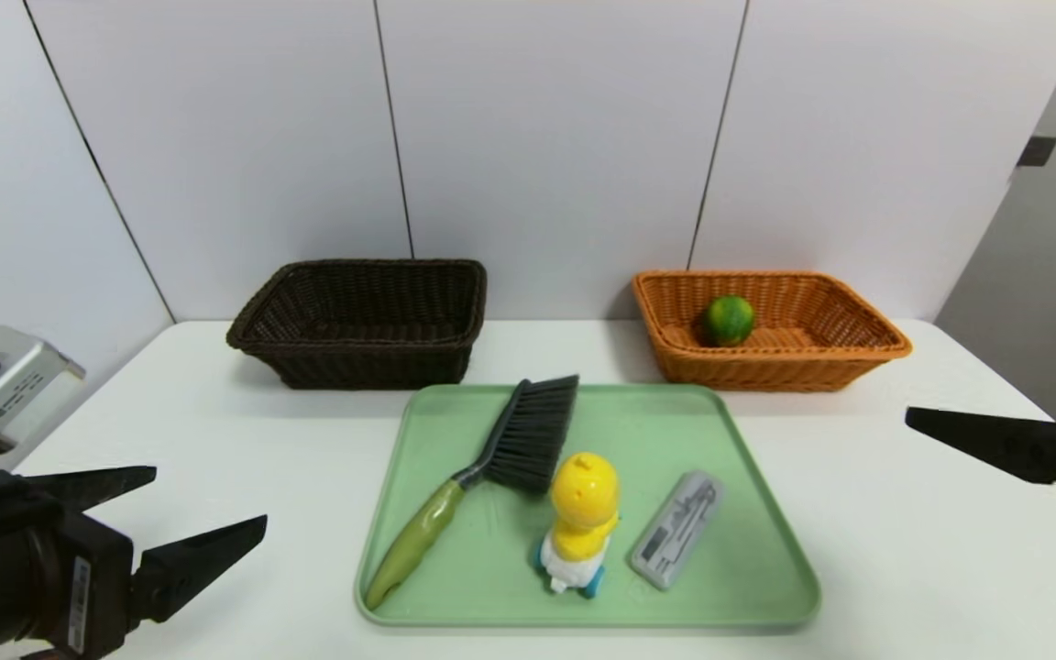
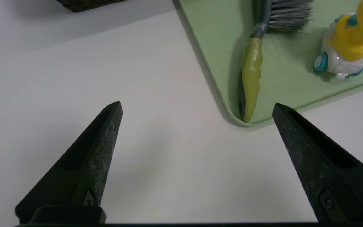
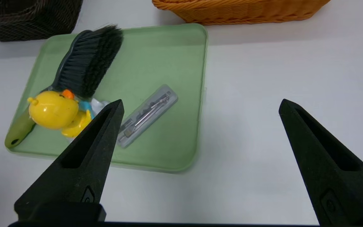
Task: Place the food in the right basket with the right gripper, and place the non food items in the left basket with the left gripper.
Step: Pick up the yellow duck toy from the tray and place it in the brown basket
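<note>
The green lime (image 1: pixel 727 320) lies inside the orange-tan right basket (image 1: pixel 867 359). The dark brown left basket (image 1: pixel 358 367) holds nothing I can see. On the green tray (image 1: pixel 748 568) lie a grey-bristled brush (image 1: pixel 528 431) with a green handle (image 2: pixel 251 74), a yellow toy figure (image 1: pixel 581 518) and a flat grey case (image 1: pixel 677 528). My left gripper (image 1: pixel 207 500) hovers open over bare table left of the tray, its fingertips (image 2: pixel 113 110) wide apart. My right gripper (image 3: pixel 200 105) stands open over the table right of the tray, empty.
The white table (image 1: pixel 904 550) has bare room on both sides of the tray. Both baskets stand at the back against a white panelled wall (image 1: pixel 546 137). A grey box (image 1: pixel 15 385) sits on my left arm.
</note>
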